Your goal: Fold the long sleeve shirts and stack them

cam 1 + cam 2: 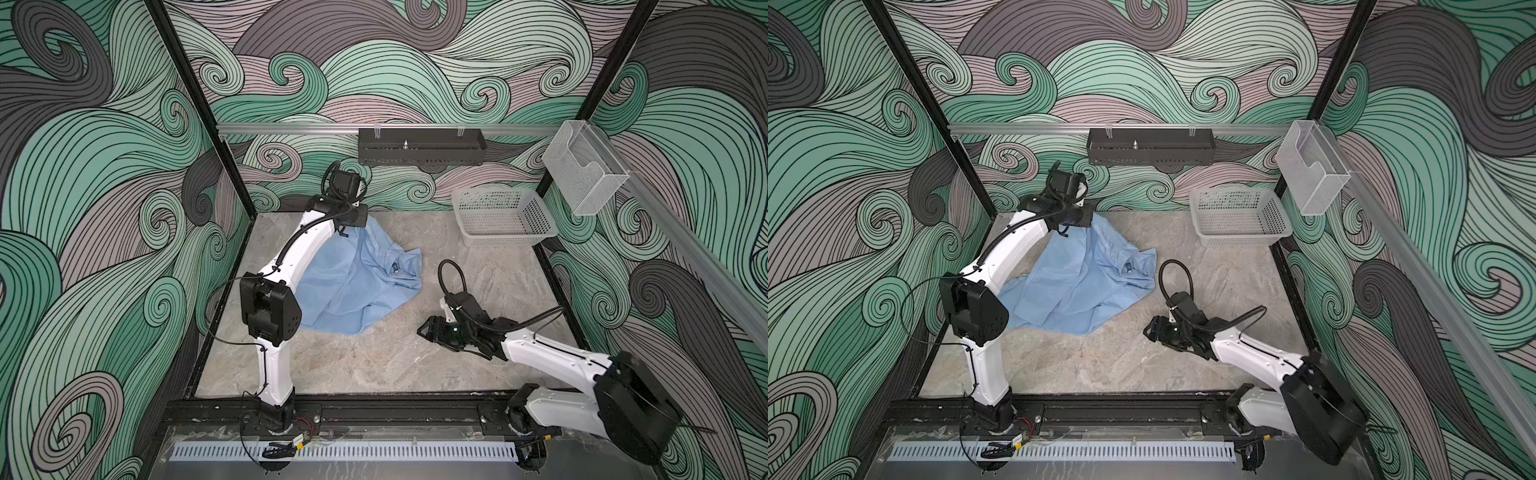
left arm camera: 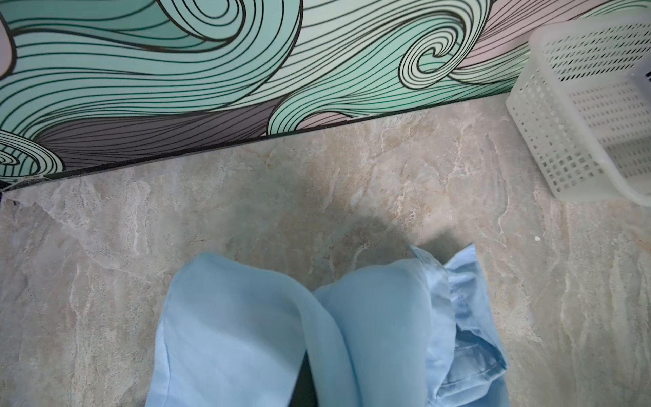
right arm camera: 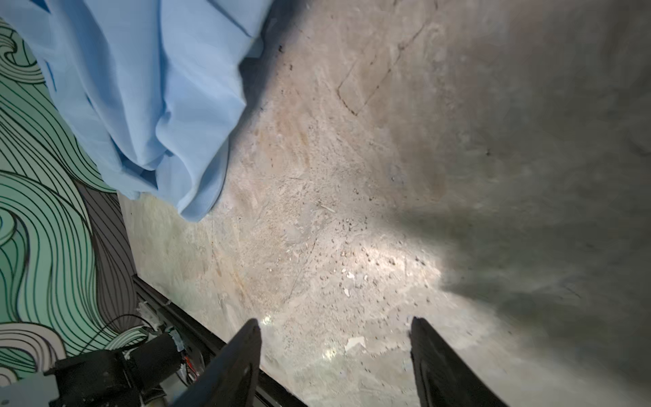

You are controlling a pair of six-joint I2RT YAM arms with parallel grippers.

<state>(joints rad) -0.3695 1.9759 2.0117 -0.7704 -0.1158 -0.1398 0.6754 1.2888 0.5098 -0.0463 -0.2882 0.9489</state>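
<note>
1. Pale perforated plastic basket (image 1: 507, 239) (image 1: 1237, 239) (image 2: 563, 141): take this as your landmark. It stands upright on the marble-patterned surface (image 1: 374, 365), close against the back wall.
2. Light blue button-up shirt (image 1: 357, 282) (image 1: 1084, 282) (image 2: 352, 334) (image 3: 148, 98): you will find it crumpled on the surface to the left of the basket in both top views, apart from it. Its far corner is drawn up off the surface into a peak. The collar (image 1: 395, 269) faces the basket side.
3. Left gripper (image 1: 344, 230) (image 1: 1065, 230): it is left of the basket, near the back wall, at the shirt's raised peak. Its jaws are closed on a pinch of the shirt. In the left wrist view the cloth hangs in two folds and hides them from you.
4. Right gripper (image 1: 428, 330) (image 1: 1152, 328) (image 3: 338, 352): it sits nearer to you than the basket, low over bare surface and clear of the shirt. Its jaws stand well apart and hold nothing. In the right wrist view the two dark fingers (image 3: 243, 363) frame only bare surface.
</note>
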